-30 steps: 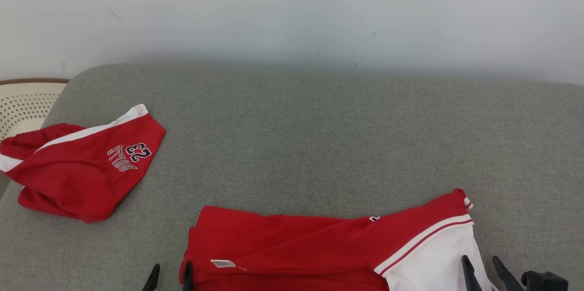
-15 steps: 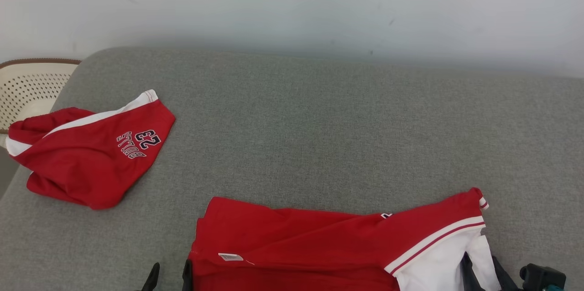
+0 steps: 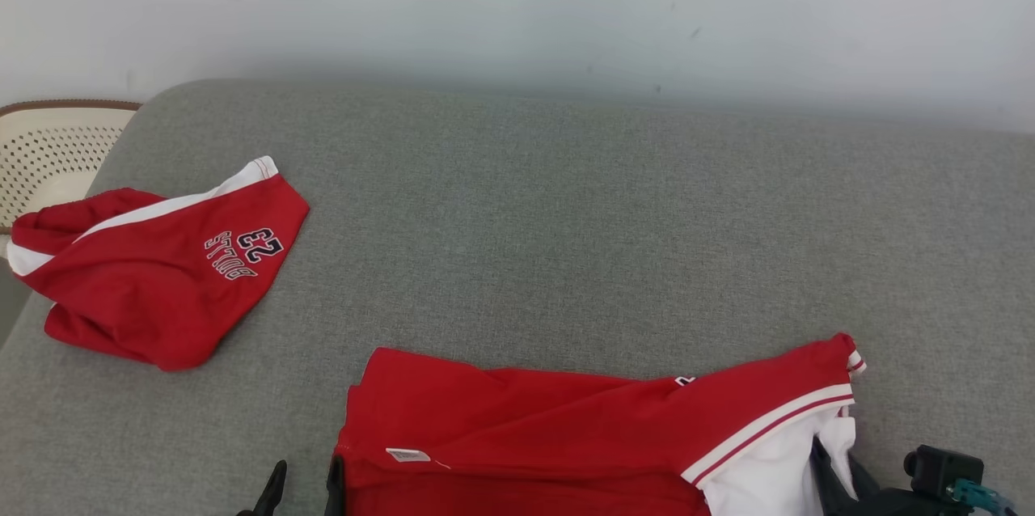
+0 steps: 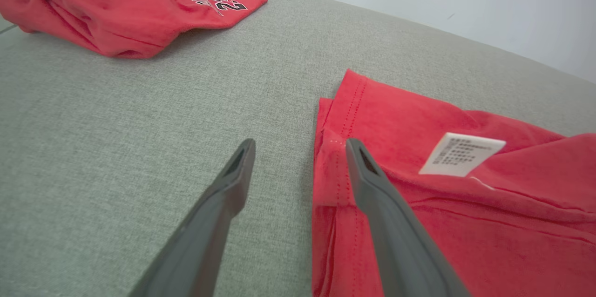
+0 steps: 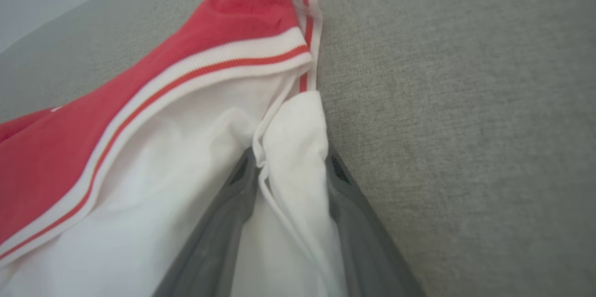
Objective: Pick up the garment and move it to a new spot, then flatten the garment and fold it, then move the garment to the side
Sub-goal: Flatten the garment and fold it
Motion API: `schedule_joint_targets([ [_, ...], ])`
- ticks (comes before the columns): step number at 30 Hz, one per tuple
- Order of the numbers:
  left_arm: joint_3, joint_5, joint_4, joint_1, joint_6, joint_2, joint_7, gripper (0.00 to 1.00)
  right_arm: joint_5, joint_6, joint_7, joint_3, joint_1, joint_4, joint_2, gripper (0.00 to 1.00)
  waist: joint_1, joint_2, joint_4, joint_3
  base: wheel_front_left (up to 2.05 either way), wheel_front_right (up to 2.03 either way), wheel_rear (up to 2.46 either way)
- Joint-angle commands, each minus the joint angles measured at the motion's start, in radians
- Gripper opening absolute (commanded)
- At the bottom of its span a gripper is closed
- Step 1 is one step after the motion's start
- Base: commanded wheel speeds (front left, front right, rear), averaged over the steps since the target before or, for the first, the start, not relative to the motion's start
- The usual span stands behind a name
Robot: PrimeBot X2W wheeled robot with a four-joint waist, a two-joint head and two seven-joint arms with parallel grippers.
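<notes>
lying rumpled, red-white garment (image 3: 525,427); right gripper (image 5: 291,163) pinching it, left gripper (image 4: 300,143) wide.

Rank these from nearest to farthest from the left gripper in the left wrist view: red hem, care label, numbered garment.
1. Red hem, at the left gripper's right finger.
2. Care label, further right.
3. Numbered garment, far upper left.

There are two red garments — near garment (image 3: 517,435), far garment (image 3: 154,289) — one perforated basket (image 3: 48,160), one grey cushion (image 3: 566,217).
</notes>
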Motion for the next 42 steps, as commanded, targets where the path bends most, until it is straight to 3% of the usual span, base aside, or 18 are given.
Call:
schedule_joint_targets([
  [1, -0.002, -0.002, 0.003, -0.007, -0.002, 0.001, -0.001, 1.00, 0.017, 0.006, 0.032, 0.046, 0.013, 0.033, 0.034, 0.00, 0.0001, 0.0002, 0.001, 0.000, 0.00, 0.00, 0.00],
  [14, -0.008, 0.003, -0.006, 0.012, -0.002, 0.001, -0.001, 1.00, 0.040, -0.003, -0.027, -0.029, -0.018, 0.118, -0.052, 0.00, 0.0001, 0.0002, -0.018, -0.025, 0.00, 0.00, 0.00],
  [27, -0.018, -0.005, -0.005, 0.025, 0.002, 0.001, -0.001, 1.00, -0.064, 0.003, -0.031, -0.218, -0.025, 0.098, -0.094, 0.00, 0.0001, 0.0002, -0.072, -0.043, 0.00, 0.00, 0.00],
  [35, -0.030, -0.016, -0.005, 0.027, 0.007, 0.001, -0.001, 1.00, -0.079, 0.003, -0.020, -0.051, -0.015, -0.089, -0.093, 0.00, 0.0001, 0.0002, -0.113, -0.051, 0.00, 0.00, 0.00],
  [42, -0.040, -0.023, -0.001, 0.030, 0.006, 0.001, -0.001, 1.00, -0.042, 0.003, 0.061, 0.118, -0.002, -0.312, -0.126, 0.00, 0.0001, 0.0002, -0.124, -0.058, 0.00, 0.00, 0.00],
])
